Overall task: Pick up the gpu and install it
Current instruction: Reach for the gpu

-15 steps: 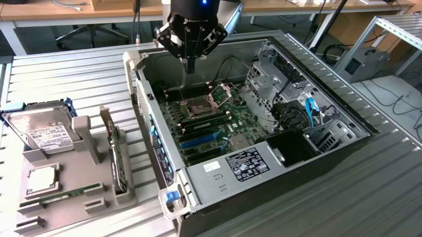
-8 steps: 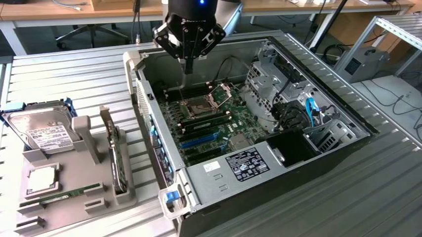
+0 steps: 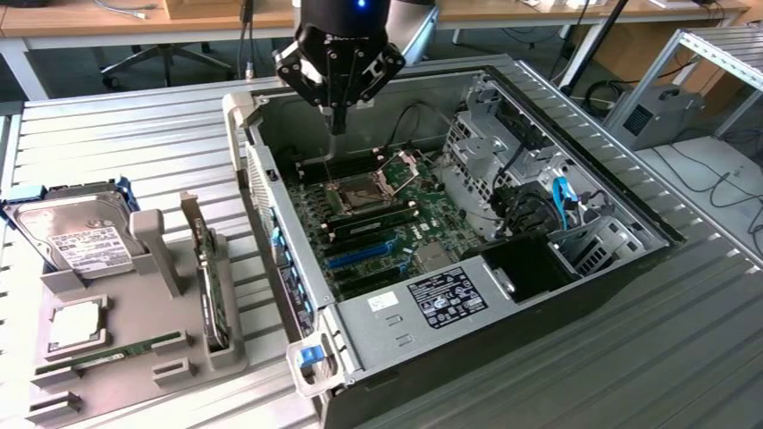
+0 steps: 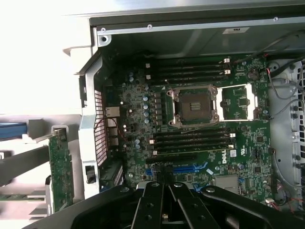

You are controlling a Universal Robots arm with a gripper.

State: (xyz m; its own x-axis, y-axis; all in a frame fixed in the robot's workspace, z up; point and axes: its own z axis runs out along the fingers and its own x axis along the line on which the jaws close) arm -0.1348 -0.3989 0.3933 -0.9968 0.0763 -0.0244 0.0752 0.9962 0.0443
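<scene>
1. Carrying everything, the slatted metal bench (image 3: 143, 143) spreads under and around the open computer case (image 3: 357, 326).
2. Beside the case, on the exterior view's left, lies a gray holder (image 3: 138, 335).
3. Above the case's motherboard (image 3: 394, 214) hangs the gripper (image 3: 338, 121), its fingers closed on nothing.
4. Outside the case, just beside its perforated wall, the gpu (image 3: 210, 277) stands on edge in the holder, well apart from the gripper.
5. Farther from the case sits a hard drive (image 3: 78, 237) in the same holder.
</scene>
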